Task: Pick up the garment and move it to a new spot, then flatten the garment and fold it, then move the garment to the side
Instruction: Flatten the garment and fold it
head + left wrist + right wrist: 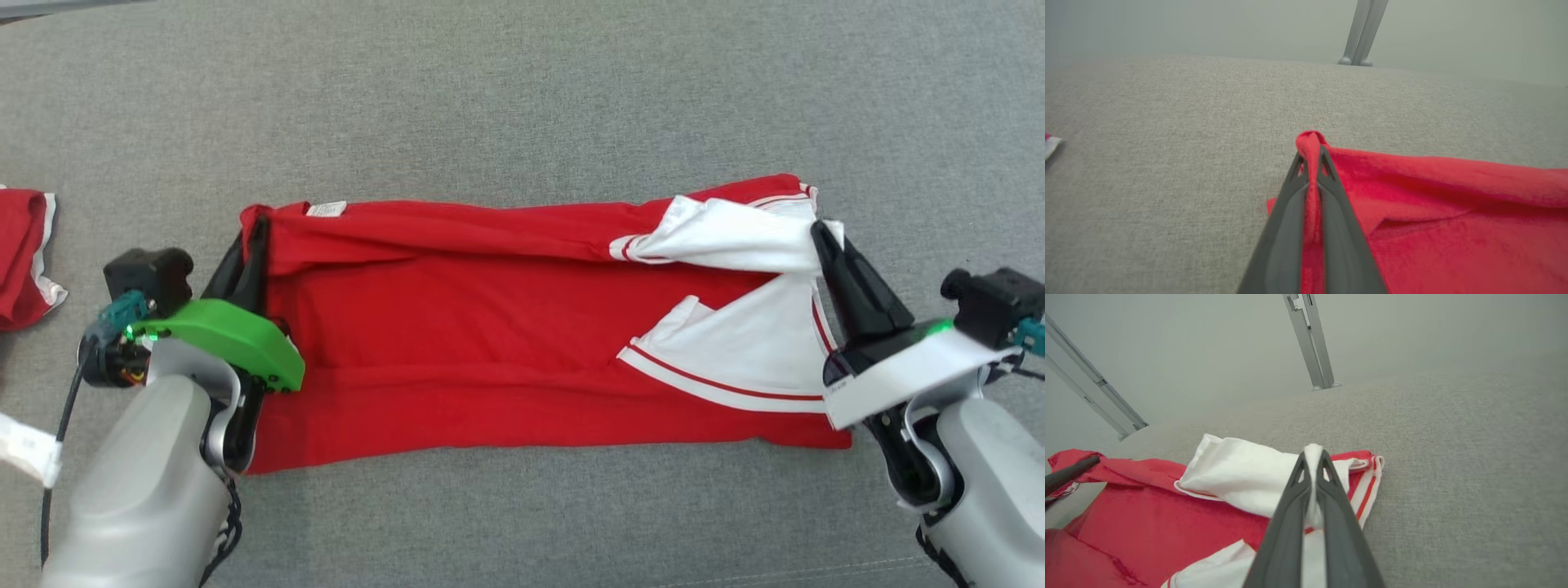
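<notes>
One red garment (490,327) is lying spread lengthwise across the grey fabric-covered surface (522,98), between two pincers. Its far long edge is being lifted slightly at both ends, while the near part is lying flat. Two white sleeves (735,347) with red stripes are being shown at the garment's right end, one above the other in the head view. One small white label (326,209) is being shown near the far left corner.

The left pincer (260,222) is being held fully closed on the far left corner of the garment. In the left wrist view a ridge of red cloth is being squeezed between the two dark fingers (1288,228) and is poking out past their tips. The right pincer (819,230) is likewise being held fully closed, with a fold of white sleeve cloth being clamped between its fingers (1339,539) at the far right corner.

One second cloth (24,257), red with white trim, is lying at the left edge of the surface, well apart from the garment. One grey metal post (1363,32) is being shown beyond the surface in the left wrist view, and two such posts (1310,343) in the right wrist view.
</notes>
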Controlling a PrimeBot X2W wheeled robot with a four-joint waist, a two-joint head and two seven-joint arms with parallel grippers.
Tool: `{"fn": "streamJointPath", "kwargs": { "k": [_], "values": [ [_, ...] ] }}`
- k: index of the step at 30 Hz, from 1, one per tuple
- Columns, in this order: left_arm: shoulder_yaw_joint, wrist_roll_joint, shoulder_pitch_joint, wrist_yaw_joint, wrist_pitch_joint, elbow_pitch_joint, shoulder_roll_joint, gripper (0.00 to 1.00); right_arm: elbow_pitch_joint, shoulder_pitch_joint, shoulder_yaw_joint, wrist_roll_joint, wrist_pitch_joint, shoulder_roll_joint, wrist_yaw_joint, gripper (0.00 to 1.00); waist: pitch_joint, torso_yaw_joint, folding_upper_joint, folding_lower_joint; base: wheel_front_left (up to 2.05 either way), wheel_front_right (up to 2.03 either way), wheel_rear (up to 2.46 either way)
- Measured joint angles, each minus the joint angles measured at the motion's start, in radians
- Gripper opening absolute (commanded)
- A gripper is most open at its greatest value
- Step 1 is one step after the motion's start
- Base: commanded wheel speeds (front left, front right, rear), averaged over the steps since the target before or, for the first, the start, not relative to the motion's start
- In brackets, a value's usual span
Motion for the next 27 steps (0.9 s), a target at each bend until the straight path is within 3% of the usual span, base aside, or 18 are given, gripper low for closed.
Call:
{"fn": "streamJointPath", "kwargs": {
  "k": [9, 10, 11, 12, 18, 27],
  "values": [
    [0.03, -0.058, 0.217, 0.088, 0.043, -0.206, 0.049, 0.0, -0.017, 0.161, -0.067, -0.006, 0.0, 0.062, 0.0, 0.0, -0.024, 0.002, 0.0, 0.0, 0.0, 0.0, 0.0],
    [0.031, -0.062, 0.237, 0.098, 0.046, -0.221, 0.051, 0.21, -0.016, 0.174, -0.068, -0.01, 0.0, 0.066, 0.0, 0.28, -0.028, 0.001, 0.0, 0.0, 0.0, 0.0, 0.0],
    [0.032, -0.063, 0.252, 0.106, 0.049, -0.235, 0.053, 1.0, -0.016, 0.185, -0.071, -0.014, 0.0, 0.069, 0.0, 0.49, -0.031, 0.001, 0.0, 0.0, 0.0, 0.0, 0.0],
    [0.034, -0.068, 0.266, 0.115, 0.053, -0.249, 0.055, 1.0, -0.016, 0.198, -0.076, -0.014, 0.0, 0.075, 0.0, 1.0, -0.034, 0.0, 0.0, 0.0, 0.0, 0.0, 0.0],
    [0.068, -0.036, 0.336, 0.2, 0.014, -0.353, 0.073, 1.0, -0.075, 0.252, -0.123, -0.081, 0.0, 0.101, 0.0, 1.0, -0.053, -0.006, 0.0, 0.0, 0.0, 0.0, 0.0],
    [0.128, 0.147, 0.428, 0.345, -0.003, -0.587, 0.091, 1.0, -0.222, 0.305, -0.272, -0.238, 0.002, 0.155, 0.0, 1.0, -0.09, -0.012, 0.0, 0.0, 0.0, 0.0, 0.0]
  ]
}}
